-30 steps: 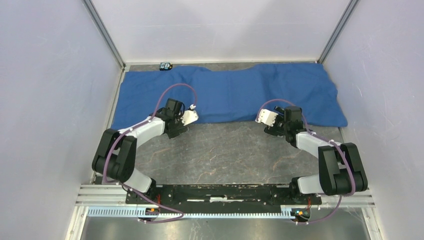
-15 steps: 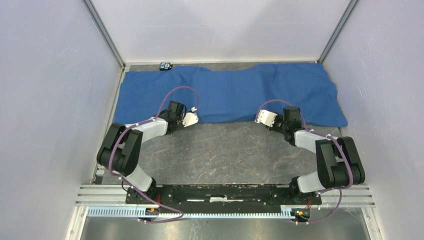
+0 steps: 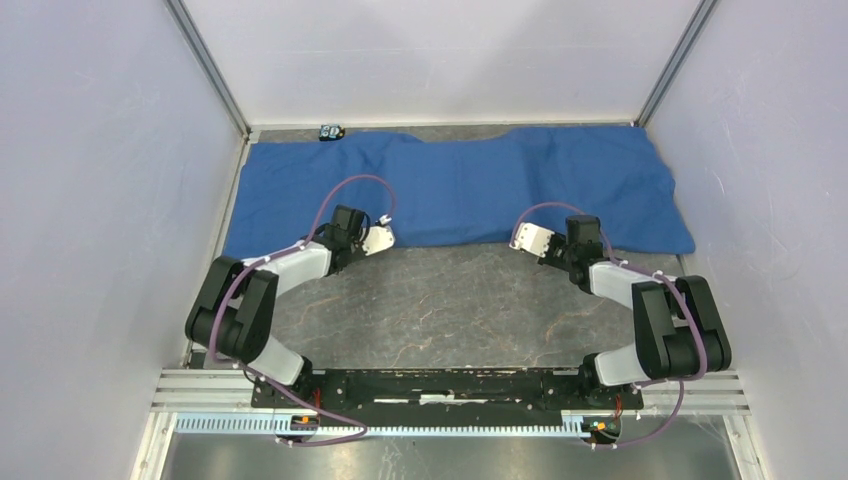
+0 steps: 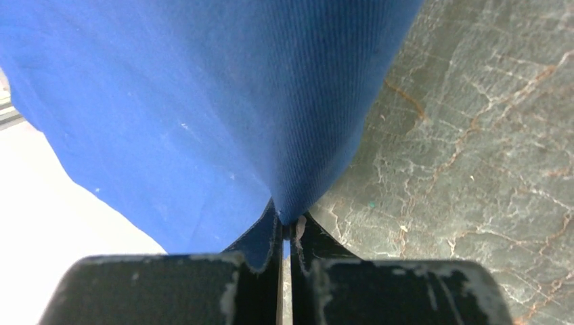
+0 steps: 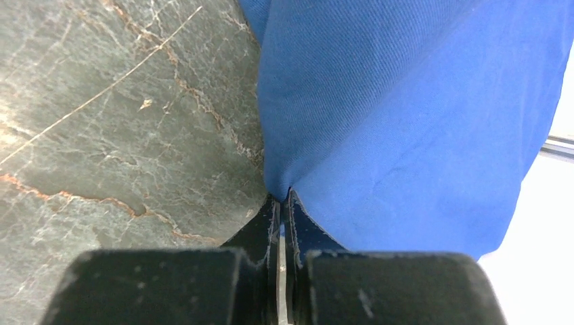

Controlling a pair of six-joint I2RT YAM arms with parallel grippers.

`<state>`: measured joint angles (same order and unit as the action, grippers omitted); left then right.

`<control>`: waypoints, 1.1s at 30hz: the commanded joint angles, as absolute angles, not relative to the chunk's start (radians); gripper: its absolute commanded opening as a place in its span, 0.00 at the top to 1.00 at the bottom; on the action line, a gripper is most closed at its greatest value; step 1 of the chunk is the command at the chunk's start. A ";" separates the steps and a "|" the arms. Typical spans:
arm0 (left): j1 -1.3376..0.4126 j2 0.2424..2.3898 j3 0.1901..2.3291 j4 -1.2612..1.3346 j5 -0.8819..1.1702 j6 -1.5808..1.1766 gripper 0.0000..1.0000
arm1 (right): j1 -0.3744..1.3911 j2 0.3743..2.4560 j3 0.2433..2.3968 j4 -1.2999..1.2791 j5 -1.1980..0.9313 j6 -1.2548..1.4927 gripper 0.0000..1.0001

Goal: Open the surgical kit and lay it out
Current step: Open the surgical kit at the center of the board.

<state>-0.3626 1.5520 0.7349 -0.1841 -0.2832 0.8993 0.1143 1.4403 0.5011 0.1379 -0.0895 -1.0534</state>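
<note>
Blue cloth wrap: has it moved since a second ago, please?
No. The blue cloth wrap keeps its outline against the back wall, though the left tool and right tool pinch its near edge.

Small block toy at far edge, grey marbled tabletop

The blue cloth hides whatever lies beneath it; the tiny dark object at eleven o'clock beyond it is too small to identify.
</note>
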 commanded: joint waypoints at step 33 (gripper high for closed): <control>-0.372 1.110 0.488 -0.499 -0.299 0.814 0.53 | 0.115 1.060 0.301 -0.280 -0.155 -1.089 0.51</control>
<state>-0.3840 1.1213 0.4553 -0.3195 -0.2802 0.8757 0.1226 1.0248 0.2733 -0.0875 -0.1638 -1.1126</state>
